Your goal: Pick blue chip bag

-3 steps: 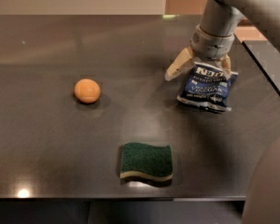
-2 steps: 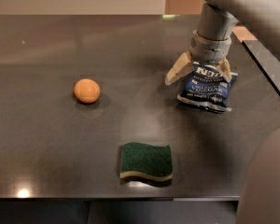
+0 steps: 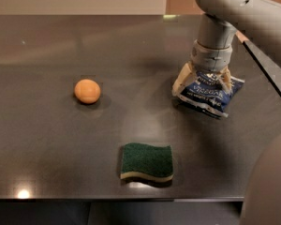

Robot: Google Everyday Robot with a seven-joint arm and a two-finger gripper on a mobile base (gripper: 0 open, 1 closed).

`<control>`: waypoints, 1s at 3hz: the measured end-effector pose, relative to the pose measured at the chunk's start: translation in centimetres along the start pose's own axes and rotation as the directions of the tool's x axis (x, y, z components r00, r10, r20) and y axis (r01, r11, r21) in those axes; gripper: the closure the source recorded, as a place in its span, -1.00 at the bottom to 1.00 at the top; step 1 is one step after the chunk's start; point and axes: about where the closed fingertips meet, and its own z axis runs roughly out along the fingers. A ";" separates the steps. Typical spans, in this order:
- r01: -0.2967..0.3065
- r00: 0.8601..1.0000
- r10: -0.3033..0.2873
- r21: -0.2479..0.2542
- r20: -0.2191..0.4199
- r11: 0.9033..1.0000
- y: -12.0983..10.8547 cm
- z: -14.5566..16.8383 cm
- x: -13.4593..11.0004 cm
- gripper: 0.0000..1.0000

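The blue chip bag (image 3: 210,95), dark navy with white lettering and crimped edges, lies on the dark table (image 3: 131,46) at the right. My gripper (image 3: 203,82) comes down from above onto the bag's upper end. Its two pale fingers (image 3: 180,82) are spread wide and stand on either side of the bag, one at its left edge and one at its right. The jaws are open around the bag, not closed on it. The wrist hides the bag's top part.
An orange ball (image 3: 87,91) sits left of centre. A green sponge (image 3: 147,161) lies near the front edge. The table's right edge runs diagonally just past the bag. A grey robot part (image 3: 269,186) fills the lower right corner.
The gripper has come down lower over the bag, with its fingers now straddling the bag's sides. The bag has shifted and turned slightly; the ball and sponge have stayed in place.
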 end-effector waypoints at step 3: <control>0.021 0.998 -0.024 0.044 0.059 0.999 -0.1 -2.5 -0.1 0.73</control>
